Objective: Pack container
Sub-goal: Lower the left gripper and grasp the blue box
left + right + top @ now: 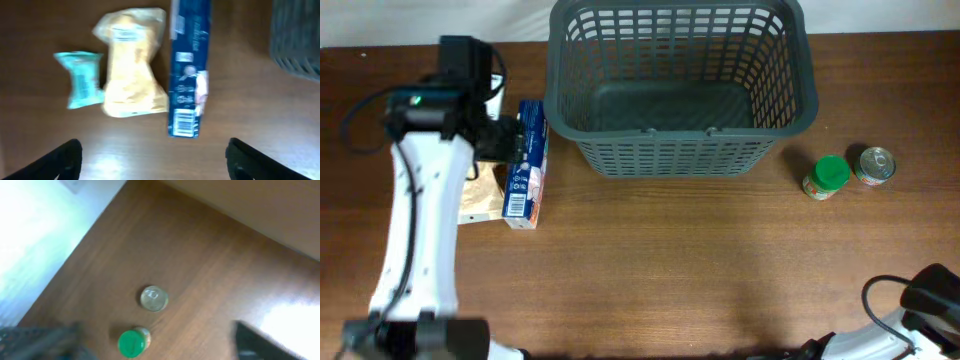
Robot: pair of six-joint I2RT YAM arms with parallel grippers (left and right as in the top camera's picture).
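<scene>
The left gripper [152,146] hangs over the groceries with its fingers spread wide, nothing between them. The step in hand looks like a pick of the blue box [187,70].

In the left wrist view the box runs from 12 to 6 o'clock, and the fingers stand at 9 and 3, so the closing line already crosses its narrow width. What is off is centring. The box sits toward 1 o'clock of the midpoint between the fingers, so the wrist should slide that way before descending. It should then close near the middle of the box's length, so the load does not droop from one end.

The yellow bag [132,65] lies right against the box's 9 o'clock side (touching or just beside, I cannot tell which). The finger on that side must come down in the narrow seam, or it may pinch the bag too. The teal packet [82,80] lies further out at 9 o'clock.

The container [560,105] stands empty at 12 o'clock on the table. From the left gripper it lies at about 2 o'clock, its nearest wall just beyond the box.

The right gripper [160,342] is well apart at 5 o'clock; only one finger [255,342] shows clearly, but it is spread wide. It looks down on a can [154,298] and a green-lidded jar [132,342].
</scene>
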